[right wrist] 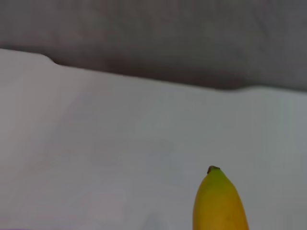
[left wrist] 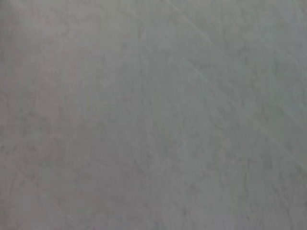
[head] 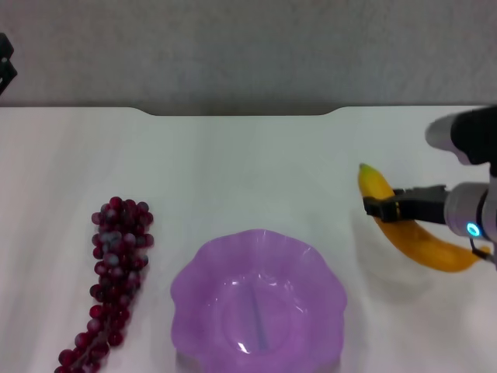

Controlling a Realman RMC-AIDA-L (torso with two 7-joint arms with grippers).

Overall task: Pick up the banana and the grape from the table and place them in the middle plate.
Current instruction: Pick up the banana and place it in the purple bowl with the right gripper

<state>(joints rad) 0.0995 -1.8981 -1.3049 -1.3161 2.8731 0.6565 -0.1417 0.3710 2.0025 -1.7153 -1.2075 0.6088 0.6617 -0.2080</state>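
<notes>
The banana (head: 423, 245) is at the right of the table (head: 256, 171), right of the middle plate (head: 260, 239). My right gripper (head: 380, 208) is shut across the banana near its green tip. A soft shadow lies on the table under it, so it seems to hang a little above the surface. The banana's tip also shows in the right wrist view (right wrist: 218, 201). The grape bunch (head: 116, 264) lies on the table left of the purple plate, thin end toward me. The plate holds nothing. A dark part of my left arm (head: 5, 66) shows at the far left edge.
The table's notched far edge (head: 241, 114) runs across the back, with a grey wall behind it. The left wrist view shows only a plain grey surface.
</notes>
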